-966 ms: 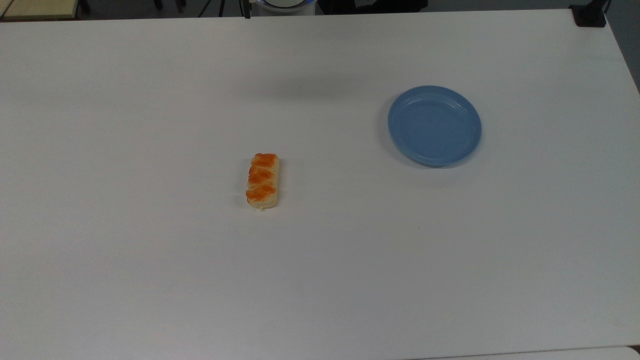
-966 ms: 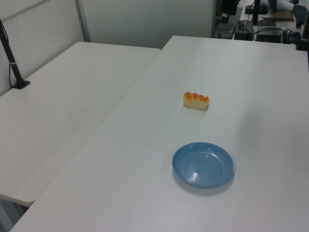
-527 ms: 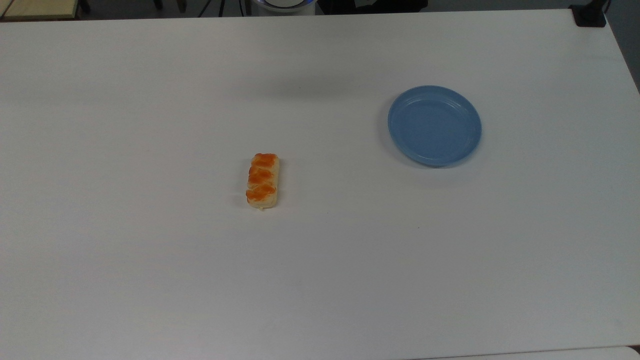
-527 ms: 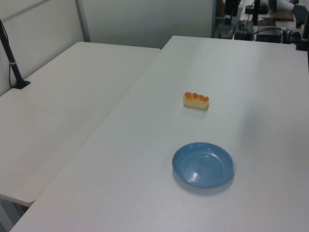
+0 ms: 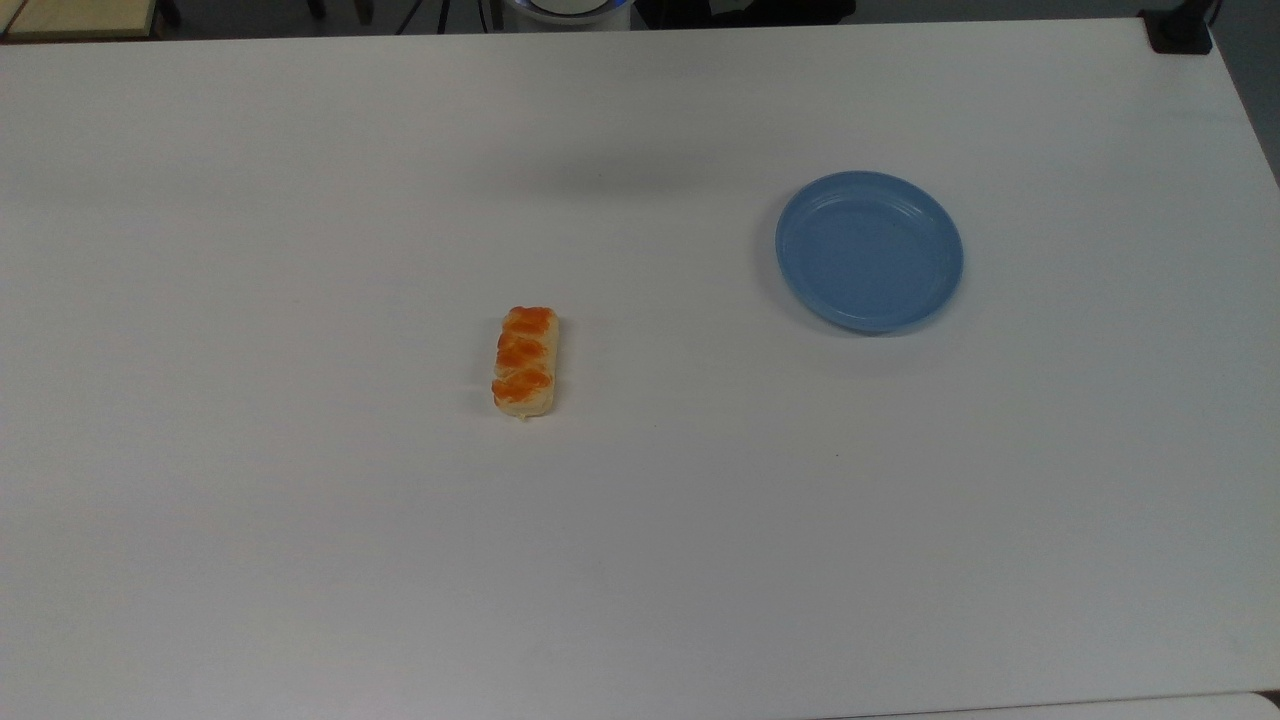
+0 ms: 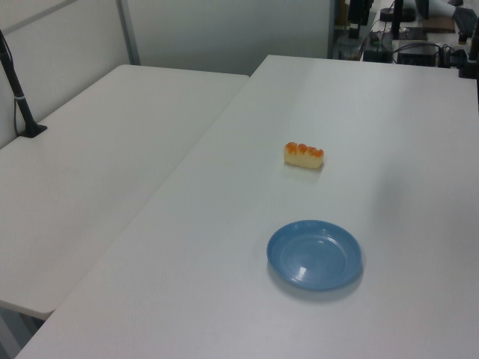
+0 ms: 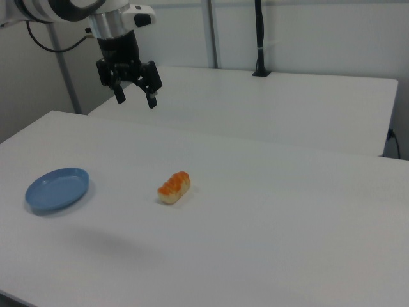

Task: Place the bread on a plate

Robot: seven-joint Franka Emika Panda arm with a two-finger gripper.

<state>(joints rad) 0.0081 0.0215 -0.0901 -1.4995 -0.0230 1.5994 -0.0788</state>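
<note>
The bread (image 5: 525, 361), a pale-yellow bar with three orange-brown bumps, lies flat on the white table near the middle of the top view. It also shows in the left view (image 6: 304, 155) and the right view (image 7: 174, 187). The round light-blue plate (image 5: 869, 250) sits bare on the table, to the top view's right of the bread, and is seen too in the left view (image 6: 315, 254) and right view (image 7: 57, 188). My gripper (image 7: 135, 98) hangs open high above the table in the right view, well apart from both, with nothing between its fingers.
A second white table (image 6: 97, 172) adjoins on the left view's left, with a black post (image 6: 19, 97) standing on it. A black clamp (image 5: 1180, 30) sits at the table's far right corner in the top view. Equipment and cables (image 6: 408, 37) lie beyond the far edge.
</note>
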